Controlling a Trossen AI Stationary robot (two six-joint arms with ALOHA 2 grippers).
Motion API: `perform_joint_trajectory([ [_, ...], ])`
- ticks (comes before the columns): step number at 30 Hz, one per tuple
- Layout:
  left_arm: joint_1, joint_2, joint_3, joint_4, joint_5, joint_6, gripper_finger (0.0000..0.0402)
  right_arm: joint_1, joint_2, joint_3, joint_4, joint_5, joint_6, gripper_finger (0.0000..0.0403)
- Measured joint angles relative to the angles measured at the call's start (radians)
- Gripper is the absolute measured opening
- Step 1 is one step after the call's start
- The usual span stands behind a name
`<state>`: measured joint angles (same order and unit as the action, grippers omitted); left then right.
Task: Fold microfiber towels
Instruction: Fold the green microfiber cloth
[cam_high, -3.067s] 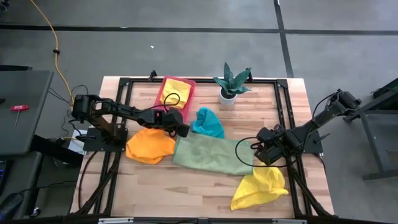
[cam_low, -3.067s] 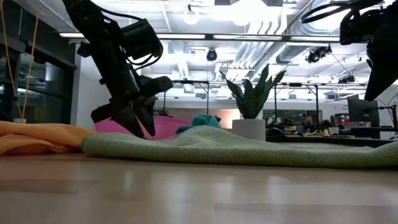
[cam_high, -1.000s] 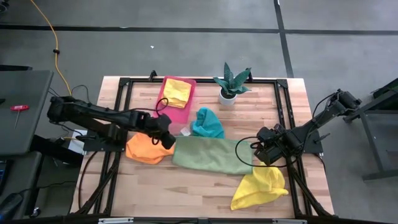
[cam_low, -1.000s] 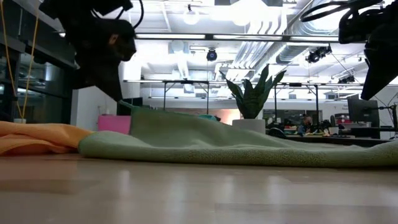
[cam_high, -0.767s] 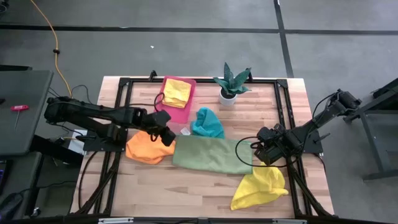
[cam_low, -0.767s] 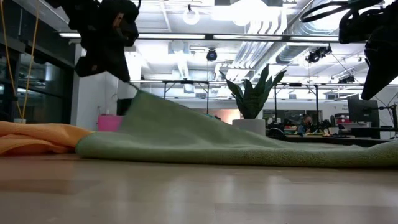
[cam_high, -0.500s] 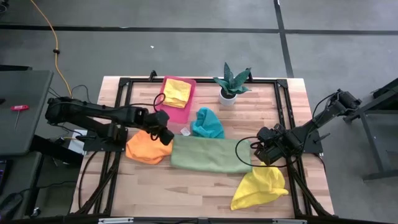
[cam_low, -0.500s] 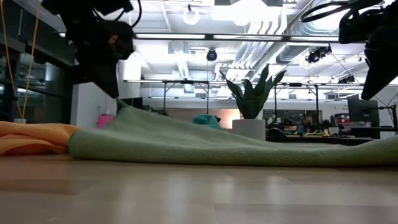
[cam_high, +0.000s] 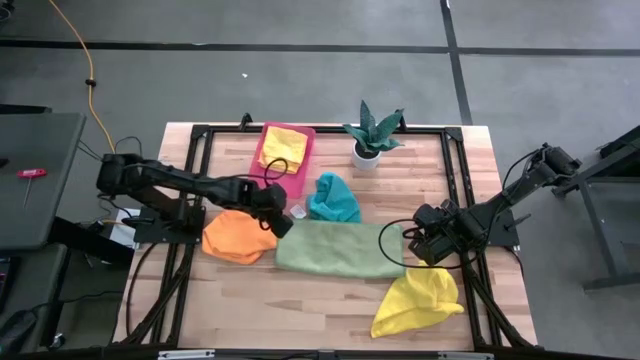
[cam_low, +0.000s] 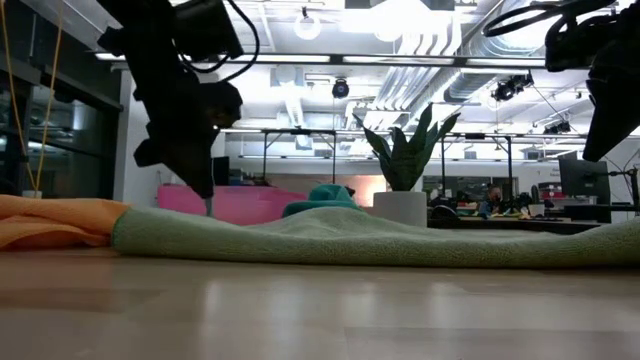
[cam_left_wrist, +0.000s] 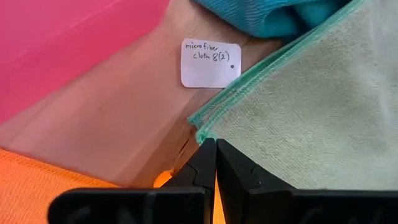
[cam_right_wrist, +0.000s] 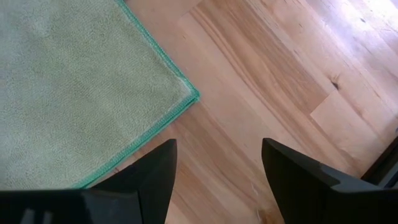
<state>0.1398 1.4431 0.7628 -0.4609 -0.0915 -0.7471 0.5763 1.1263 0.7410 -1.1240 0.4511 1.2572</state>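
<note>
A light green towel (cam_high: 340, 250) lies spread along the table's middle, doubled over with two teal hems showing at its far left corner. My left gripper (cam_high: 281, 224) points steeply down at that corner and is shut. My right gripper (cam_high: 412, 243) hangs open above the towel's right end (cam_right_wrist: 93, 81) and touches nothing. An orange towel (cam_high: 240, 237) lies bunched to the left and a teal towel (cam_high: 333, 198) behind. One yellow towel (cam_high: 415, 300) lies at the near right. Another yellow towel (cam_high: 284, 145) rests in the pink tray (cam_high: 292, 182). My left gripper is shut at the light green towel's far left corner (cam_left_wrist: 202, 134), which meets only the very ends of the fingers (cam_left_wrist: 208, 163). The fingers slant down from the table's left side. The corner and the towel's other parts lie on the table (cam_low: 210, 222). How many layers are pinched cannot be seen.
A potted plant (cam_high: 367, 150) stands at the back, right of the tray. A small white paper label (cam_left_wrist: 210, 63) lies on the wood between the tray and the green towel. Black frame rails (cam_high: 190, 200) run along the table's sides. Bare wood shows along the near edge.
My left gripper held the green towel's far left corner raised, then went down and a little toward the table's right. The lifted left part of the towel has come down flat on the table; its right end stayed in place. The fingers stayed shut.
</note>
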Motion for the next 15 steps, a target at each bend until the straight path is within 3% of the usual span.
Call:
perform_joint_trajectory([
  [10,0.014,-0.009,0.000,-0.014,-0.033,0.019,0.0002,-0.001,0.000,0.000,0.000,0.009,0.000,0.0227],
  [15,0.037,-0.009,0.000,-0.021,-0.025,0.056,0.0031,-0.001,0.000,0.000,0.000,0.009,0.000,0.0227],
])
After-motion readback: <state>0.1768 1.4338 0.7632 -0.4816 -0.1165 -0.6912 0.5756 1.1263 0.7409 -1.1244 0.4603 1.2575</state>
